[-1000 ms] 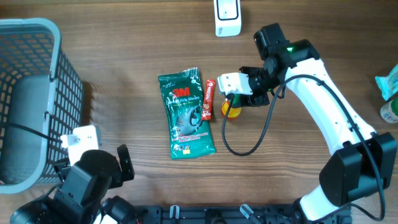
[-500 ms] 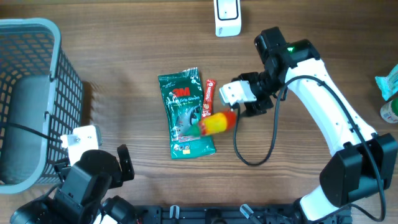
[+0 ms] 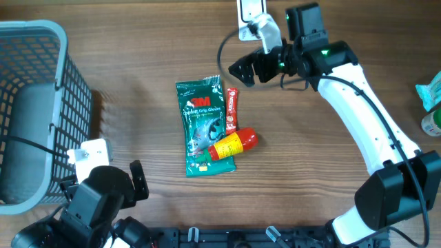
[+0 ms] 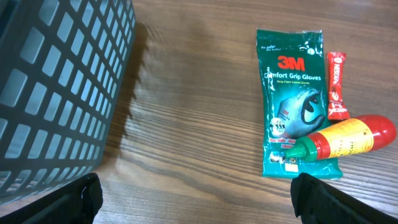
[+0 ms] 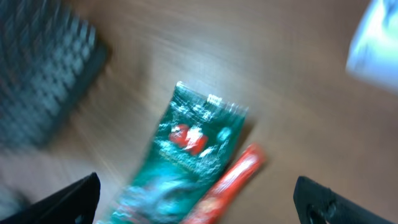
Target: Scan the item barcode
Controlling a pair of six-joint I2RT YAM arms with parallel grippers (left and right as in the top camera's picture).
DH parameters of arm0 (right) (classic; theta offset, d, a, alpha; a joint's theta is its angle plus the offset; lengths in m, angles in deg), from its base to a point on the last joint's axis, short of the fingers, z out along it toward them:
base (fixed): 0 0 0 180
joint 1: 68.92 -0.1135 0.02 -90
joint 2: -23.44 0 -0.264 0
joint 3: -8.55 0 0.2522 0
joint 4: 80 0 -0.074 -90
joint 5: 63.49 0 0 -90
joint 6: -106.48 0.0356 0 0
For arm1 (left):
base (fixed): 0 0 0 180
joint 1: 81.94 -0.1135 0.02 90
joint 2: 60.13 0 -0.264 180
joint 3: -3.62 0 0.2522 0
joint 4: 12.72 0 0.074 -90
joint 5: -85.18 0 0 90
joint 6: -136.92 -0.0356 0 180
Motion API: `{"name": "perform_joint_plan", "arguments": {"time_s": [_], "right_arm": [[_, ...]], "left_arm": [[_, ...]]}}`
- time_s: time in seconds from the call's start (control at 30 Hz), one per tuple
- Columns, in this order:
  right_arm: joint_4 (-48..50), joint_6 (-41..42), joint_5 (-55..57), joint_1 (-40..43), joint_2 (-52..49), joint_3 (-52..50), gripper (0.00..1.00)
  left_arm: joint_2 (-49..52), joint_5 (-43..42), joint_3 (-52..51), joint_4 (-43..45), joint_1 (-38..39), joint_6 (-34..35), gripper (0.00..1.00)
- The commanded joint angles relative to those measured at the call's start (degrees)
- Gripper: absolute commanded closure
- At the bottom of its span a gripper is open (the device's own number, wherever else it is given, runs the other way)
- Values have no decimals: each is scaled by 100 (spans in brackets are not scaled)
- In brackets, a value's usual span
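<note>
A red and yellow bottle (image 3: 233,143) with a green cap lies on its side, resting across the lower corner of a green 3M glove pack (image 3: 205,124). A red sachet (image 3: 231,110) lies beside the pack. My right gripper (image 3: 244,70) hangs open and empty above the table, up and to the right of the pack, close to a white scanner (image 3: 249,12). Its own view is blurred and shows the pack (image 5: 186,162) and the sachet (image 5: 229,182) between its open fingers. My left gripper (image 4: 199,208) stands open at the near left, with the bottle (image 4: 348,138) ahead to its right.
A grey mesh basket (image 3: 41,76) fills the left side and stands close beside the left arm (image 4: 56,81). Green packaged goods (image 3: 431,93) sit at the right edge. Bare wooden table lies between the basket and the pack.
The right gripper opened and let go of the bottle, which dropped onto the glove pack. The right arm then swung up toward the scanner. The left arm has not moved.
</note>
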Motion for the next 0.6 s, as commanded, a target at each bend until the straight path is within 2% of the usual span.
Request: {"name": "perform_joint_plan", "arguments": {"time_s": [0.0, 0.07, 0.2, 0.33, 0.43, 0.57], "right_arm": [[-750, 3978, -52, -116, 116, 44, 0], [-929, 4017, -37, -229, 116, -46, 1], [-1784, 5969, -31, -807, 111, -363, 5], [-2306, 7180, 595, -1668, 109, -586, 7], [-2157, 8273, 1338, -2208, 61, -866, 5], [-1797, 8570, 1257, -2481, -424, -992, 7]], "left_arm": [[-15, -9, 68, 9, -26, 98, 0], [-15, -9, 68, 9, -26, 98, 0], [-15, -9, 68, 9, -26, 98, 0], [-15, -9, 68, 9, -26, 98, 0], [-15, -9, 68, 9, -26, 98, 0], [-15, -9, 68, 9, -26, 98, 0]]}}
